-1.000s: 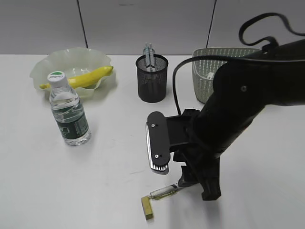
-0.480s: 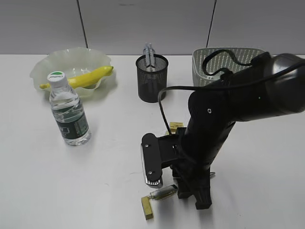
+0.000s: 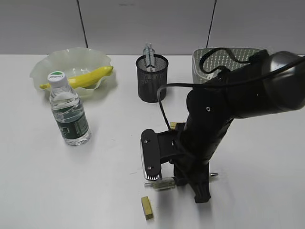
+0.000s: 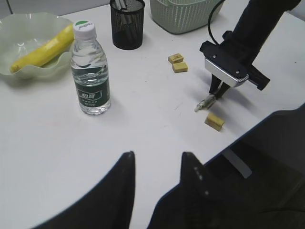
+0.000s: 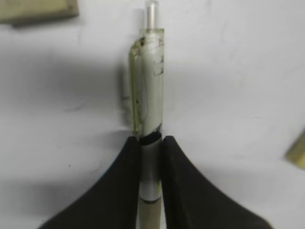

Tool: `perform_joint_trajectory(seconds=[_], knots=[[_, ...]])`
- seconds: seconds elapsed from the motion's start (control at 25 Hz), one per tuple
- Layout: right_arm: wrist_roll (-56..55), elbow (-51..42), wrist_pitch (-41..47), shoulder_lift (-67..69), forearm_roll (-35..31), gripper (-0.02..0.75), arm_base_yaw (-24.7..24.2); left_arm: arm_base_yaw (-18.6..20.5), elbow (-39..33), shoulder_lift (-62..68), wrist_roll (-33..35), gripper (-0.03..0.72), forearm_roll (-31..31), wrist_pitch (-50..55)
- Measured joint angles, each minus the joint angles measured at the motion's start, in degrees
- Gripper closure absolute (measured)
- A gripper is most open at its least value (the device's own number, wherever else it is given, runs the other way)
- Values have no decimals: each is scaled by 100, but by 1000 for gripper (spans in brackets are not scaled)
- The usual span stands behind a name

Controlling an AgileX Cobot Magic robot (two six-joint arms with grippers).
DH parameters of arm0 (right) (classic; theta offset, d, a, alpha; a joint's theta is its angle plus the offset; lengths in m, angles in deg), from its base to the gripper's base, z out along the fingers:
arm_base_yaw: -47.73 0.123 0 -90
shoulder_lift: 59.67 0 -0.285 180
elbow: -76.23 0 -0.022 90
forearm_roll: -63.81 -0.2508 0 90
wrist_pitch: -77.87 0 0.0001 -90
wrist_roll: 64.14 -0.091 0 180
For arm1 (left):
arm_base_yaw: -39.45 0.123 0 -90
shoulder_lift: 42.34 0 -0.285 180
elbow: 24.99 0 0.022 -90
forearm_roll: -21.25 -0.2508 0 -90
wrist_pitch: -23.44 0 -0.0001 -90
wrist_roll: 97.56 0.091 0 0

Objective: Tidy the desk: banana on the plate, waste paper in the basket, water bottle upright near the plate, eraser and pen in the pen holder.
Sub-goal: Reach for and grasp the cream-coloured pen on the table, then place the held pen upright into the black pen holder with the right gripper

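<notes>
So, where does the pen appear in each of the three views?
Exterior view: pen low centre, under the right gripper.
Left wrist view: pen right of centre.
Right wrist view: pen centre, pinched between the fingers.
Shared landmark: the eraser beside its clicker end.

Mostly hidden behind the right arm (image 3: 209, 138) in the exterior view: pen (image 3: 164, 184) and basket (image 3: 209, 59). Cut off by the bottom edge in the right wrist view: pen barrel. Pens stick up out of the pen holder (image 3: 152, 78).
</notes>
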Motion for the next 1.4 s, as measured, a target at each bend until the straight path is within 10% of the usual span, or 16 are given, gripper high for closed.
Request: perform_joint_trajectory(seconds=[0.28, 0.64, 0.84, 1.4], knots=[[-519, 313, -430, -976, -126, 629, 0, 0, 0, 0, 0, 447, -5, 0], [-600, 386, -2892, -1582, -3114, 629, -447, 0, 0, 0, 0, 447, -11, 0], [-655, 386, -3944, -1337, -3637, 629, -634, 0, 0, 0, 0, 447, -16, 0], [-4858, 1131, -5449, -136, -1455, 629, -950, 0, 0, 0, 0, 447, -16, 0]])
